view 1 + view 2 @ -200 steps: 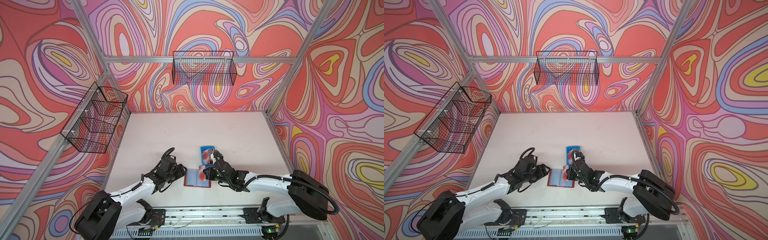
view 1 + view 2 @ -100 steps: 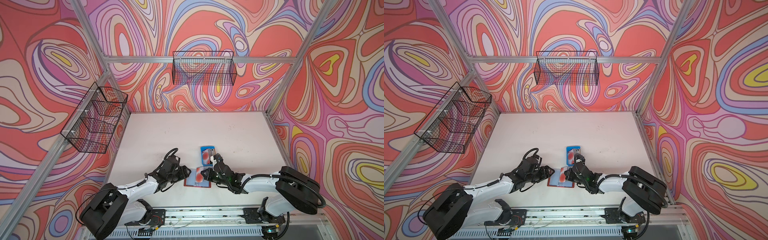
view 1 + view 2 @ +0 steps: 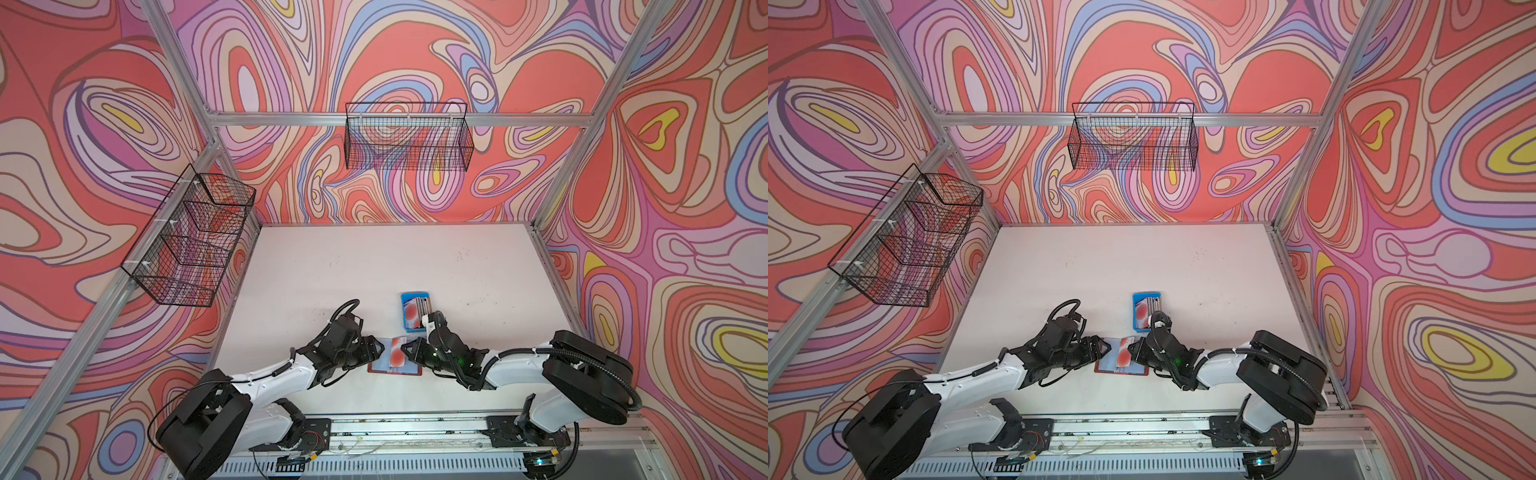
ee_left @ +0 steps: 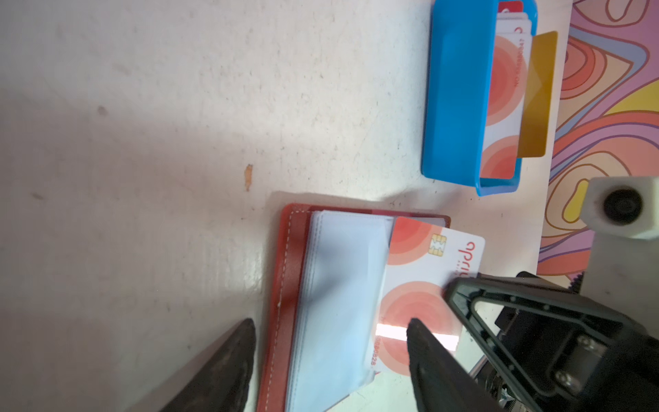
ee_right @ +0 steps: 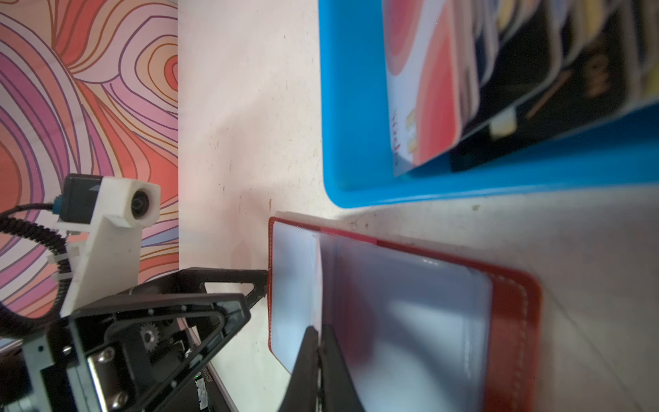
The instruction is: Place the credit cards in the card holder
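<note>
The red card holder lies open on the table near the front, its clear sleeves facing up. My right gripper is shut on a white credit card with red circles, holding it tilted over the holder's right half. The card's far edge sits under the edge of the sleeve stack; I cannot tell whether it is inside a sleeve. My left gripper is open and straddles the holder's left side, with one fingertip on the table beside the red cover and the other fingertip over the card. More credit cards stand in the blue tray.
The blue tray sits just behind the holder, about a finger's width away. Wire baskets hang on the left wall and the back wall. Both arms meet low over the table's front middle, their grippers nearly touching.
My left gripper has moved right, up to the holder's left side. The right gripper has slid the card a little further left over the holder.
</note>
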Controlling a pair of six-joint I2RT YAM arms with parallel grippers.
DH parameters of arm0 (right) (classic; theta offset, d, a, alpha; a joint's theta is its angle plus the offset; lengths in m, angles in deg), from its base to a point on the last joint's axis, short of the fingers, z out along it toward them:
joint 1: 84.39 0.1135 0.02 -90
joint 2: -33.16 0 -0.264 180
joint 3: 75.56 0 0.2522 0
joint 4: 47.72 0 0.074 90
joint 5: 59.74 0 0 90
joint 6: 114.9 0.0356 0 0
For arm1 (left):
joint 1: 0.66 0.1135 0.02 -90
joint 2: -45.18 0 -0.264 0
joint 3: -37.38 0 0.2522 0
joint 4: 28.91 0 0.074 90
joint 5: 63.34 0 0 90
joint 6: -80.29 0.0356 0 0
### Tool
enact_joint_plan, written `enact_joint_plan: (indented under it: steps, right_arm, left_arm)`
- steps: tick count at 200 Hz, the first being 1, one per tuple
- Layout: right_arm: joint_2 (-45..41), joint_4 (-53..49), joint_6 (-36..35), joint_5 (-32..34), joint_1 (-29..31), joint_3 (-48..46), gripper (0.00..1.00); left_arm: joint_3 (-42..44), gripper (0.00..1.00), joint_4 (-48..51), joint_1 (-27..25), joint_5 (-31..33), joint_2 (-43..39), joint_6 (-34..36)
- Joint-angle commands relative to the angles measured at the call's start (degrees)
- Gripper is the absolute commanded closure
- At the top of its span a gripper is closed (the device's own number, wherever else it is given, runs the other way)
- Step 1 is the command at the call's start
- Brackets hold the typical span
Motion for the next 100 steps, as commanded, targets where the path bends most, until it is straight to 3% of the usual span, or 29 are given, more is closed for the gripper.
enact_joint_plan:
  steps: [1, 100]
  right_arm:
    - [0.89, 0.31, 1.82, 0.15, 0.64, -0.66, 1.00]
    - [5.90, 1.67, 1.71, -2.08, 1.54, 0.56, 1.00]
  left_arm:
    - [0.89, 0.30, 2.91, -0.29, 1.02, -1.70, 0.04]
    - [0.35, 0.30, 4.78, -0.82, 0.01, -2.93, 0.95]
